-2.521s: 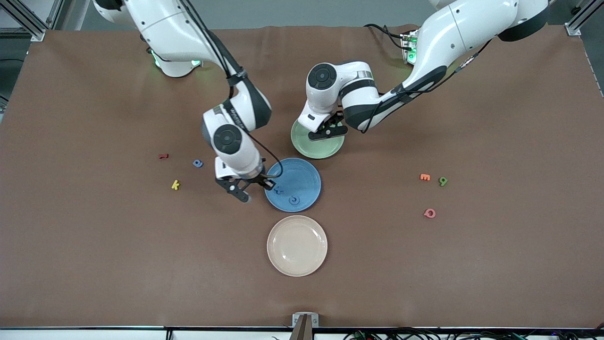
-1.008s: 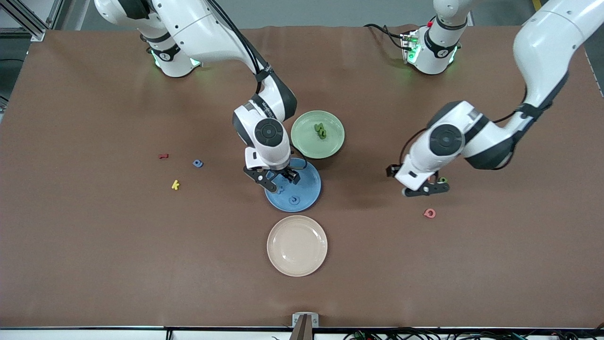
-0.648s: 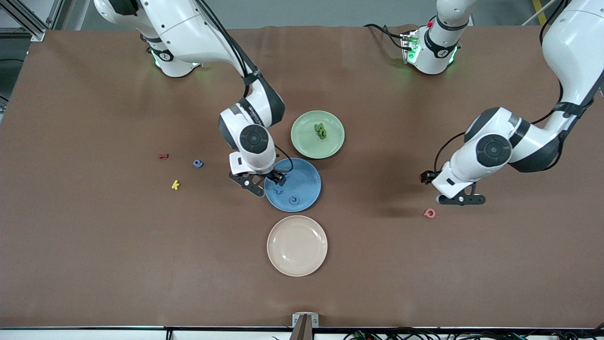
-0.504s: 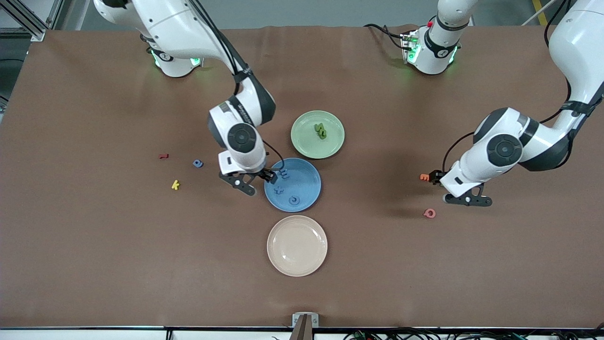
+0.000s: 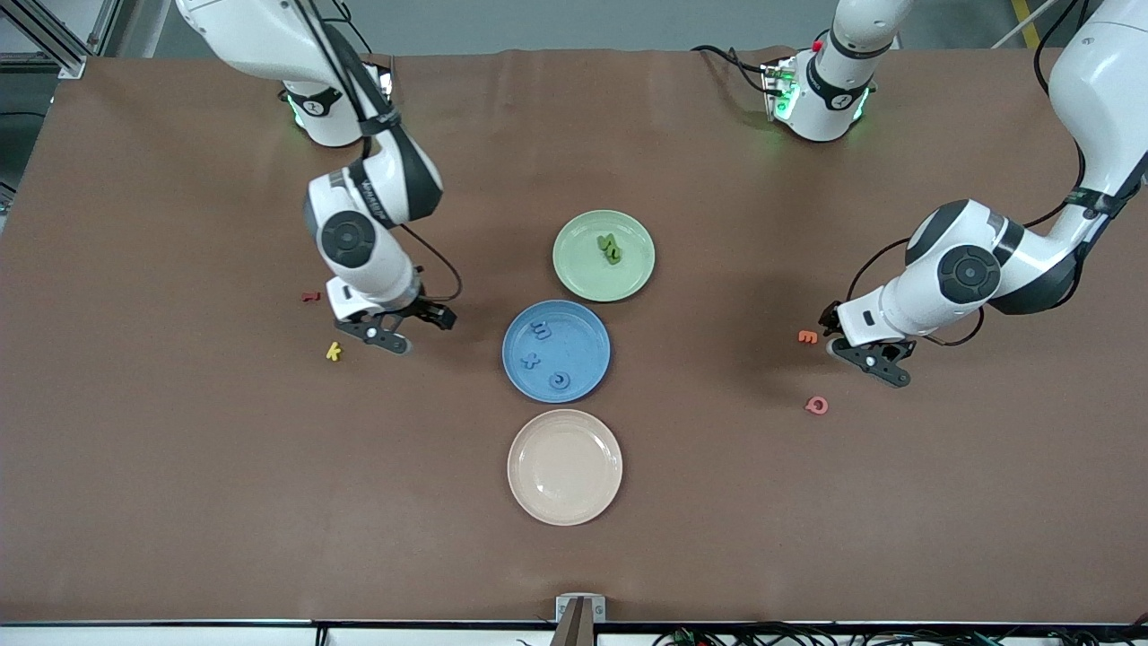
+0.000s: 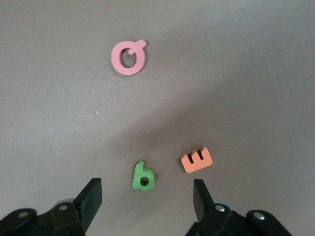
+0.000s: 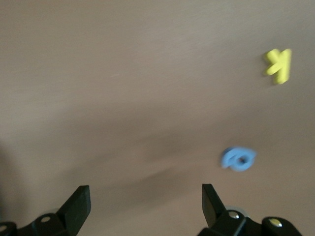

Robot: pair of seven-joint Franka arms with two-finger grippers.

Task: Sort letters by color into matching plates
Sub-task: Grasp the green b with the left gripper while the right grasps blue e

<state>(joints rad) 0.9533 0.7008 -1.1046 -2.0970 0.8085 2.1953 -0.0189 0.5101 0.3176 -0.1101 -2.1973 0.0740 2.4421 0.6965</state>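
Both grippers hung open and empty: left gripper (image 6: 145, 202) over green letter (image 6: 143, 176), right gripper (image 7: 142, 206) nearing blue letter (image 7: 238, 159) at its two o'clock; each needed descent.

Green letters (image 5: 610, 247) on plate — shapes indistinct.

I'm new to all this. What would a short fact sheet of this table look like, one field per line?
blue plate: three blue letters on it
green plate: green letters on it
beige plate: nothing on it
left gripper: jaws open over a loose green letter, beside an orange letter
right gripper: jaws open, over the table near a loose blue letter
other loose letters: pink, yellow, red
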